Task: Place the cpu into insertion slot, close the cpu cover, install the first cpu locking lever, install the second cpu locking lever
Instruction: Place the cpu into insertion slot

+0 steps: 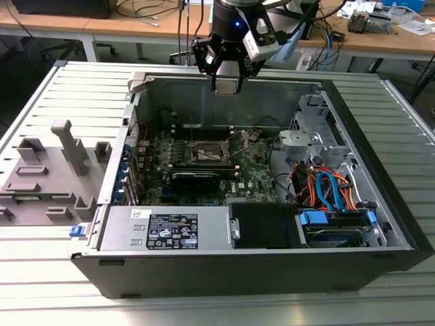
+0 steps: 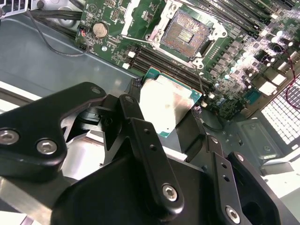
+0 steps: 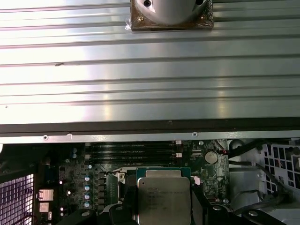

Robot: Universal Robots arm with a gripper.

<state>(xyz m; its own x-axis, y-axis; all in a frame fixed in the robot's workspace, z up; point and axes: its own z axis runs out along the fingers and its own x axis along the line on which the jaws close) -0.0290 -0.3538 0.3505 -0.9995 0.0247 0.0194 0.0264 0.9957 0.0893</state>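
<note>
My gripper (image 1: 228,83) hangs above the open computer case (image 1: 380,156), over its back wall. It is shut on the cpu (image 2: 169,107), a flat square chip with a silvery top and a green edge, pinched between two black fingers (image 2: 129,110). In the first wrist view the cpu (image 3: 164,197) lies level in the gripper (image 3: 164,208). Below and ahead lies the insertion slot (image 2: 183,33), a dark-centred square socket with a silver rim, uncovered. The cpu cover (image 2: 137,21) stands tilted up at one side of it. In the exterior view the slot (image 1: 207,151) sits mid-board.
A black graphics card (image 1: 196,178) lies in front of the socket. The power supply (image 1: 170,227) fills the case's near side, and drive bays with orange and blue cables (image 1: 326,190) sit at the exterior view's right. A grey fixture (image 1: 47,176) stands outside at the left.
</note>
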